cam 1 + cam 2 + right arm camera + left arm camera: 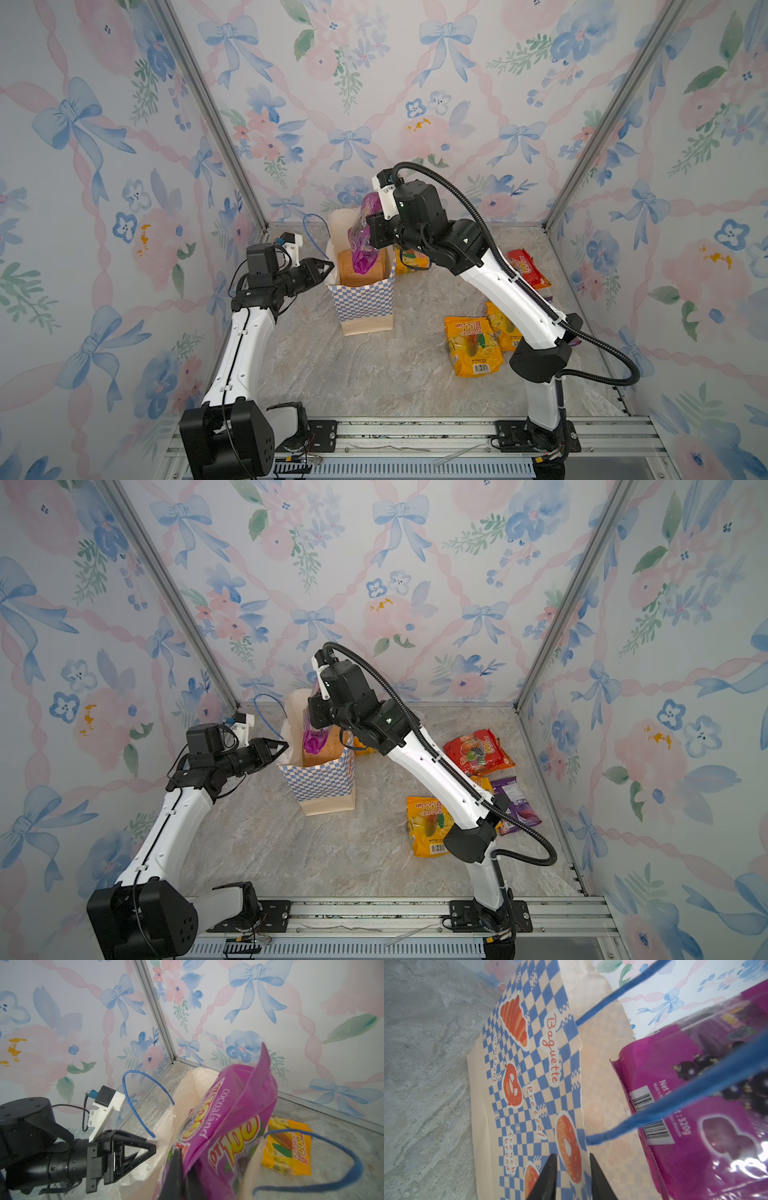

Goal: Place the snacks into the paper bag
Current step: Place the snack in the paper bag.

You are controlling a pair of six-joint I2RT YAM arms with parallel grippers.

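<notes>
Purple "100" snack pouch (362, 237), pinched in the shut right gripper (371, 237), hangs half inside the checkered paper bag (365, 301); lower it straight before releasing, while the narrowly parted left gripper (328, 266) steadies the rim.

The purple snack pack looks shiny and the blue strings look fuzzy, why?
In the left wrist view, light glares white off the purple pack, and the blue cord handle sits too close to the lens, so it blurs. In the right wrist view, the same pack is soft and smeared, while the far wallpaper stays sharper. In both top views, everything looks evenly lit.
</notes>
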